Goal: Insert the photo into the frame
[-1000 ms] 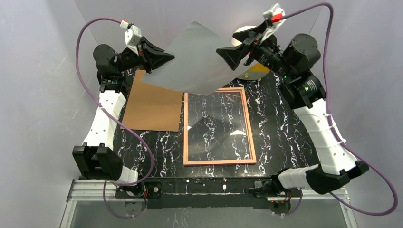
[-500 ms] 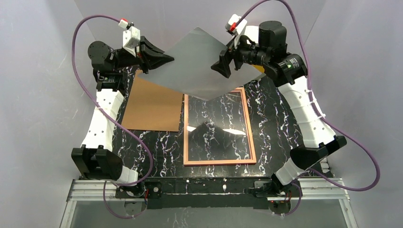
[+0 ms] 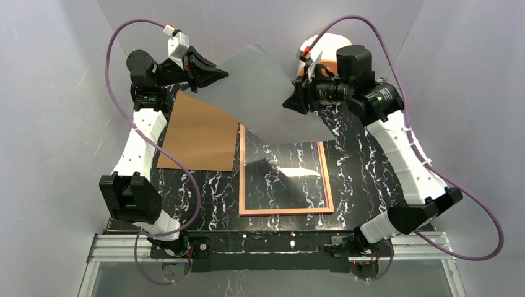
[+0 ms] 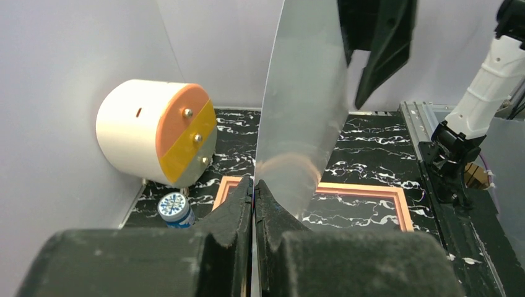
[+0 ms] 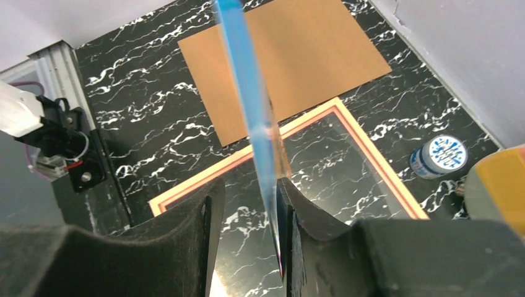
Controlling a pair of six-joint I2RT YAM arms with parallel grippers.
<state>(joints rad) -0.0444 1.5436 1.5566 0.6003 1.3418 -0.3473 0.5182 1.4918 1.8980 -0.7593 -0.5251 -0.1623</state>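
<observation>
The right gripper [image 3: 288, 103] has just begun to close. Its jaws now straddle the right edge of the large rectangular paper photo [image 3: 260, 93], whose plain white back faces up and whose blue printed face shows edge-on in the right wrist view. There one finger [image 5: 291, 210] lies against the sheet while the other stands off with a visible gap, so the jaws are narrowing but have not yet pinched the paper. The left gripper [image 3: 220, 75] is clamped tight on the opposite corner, and it alone holds the photo in the air above the far end of the black marbled table [image 3: 353, 185].

A second ago the right gripper stood wide open beside the sheet, and its arm reached higher up. The arm has since come down. The sheet has also turned: its low corner still hangs over the far left part of the thin tan-orange-rimmed picture frame [image 3: 327, 179], while another corner now hangs over the far right corner. The frame and the brown cardboard backing board [image 3: 198, 136] beside it lie flat where they were.

Once the second grip lands, the photo can probably be levelled and lowered onto the pane. Until then the sheet looks floppy and poorly controlled.
</observation>
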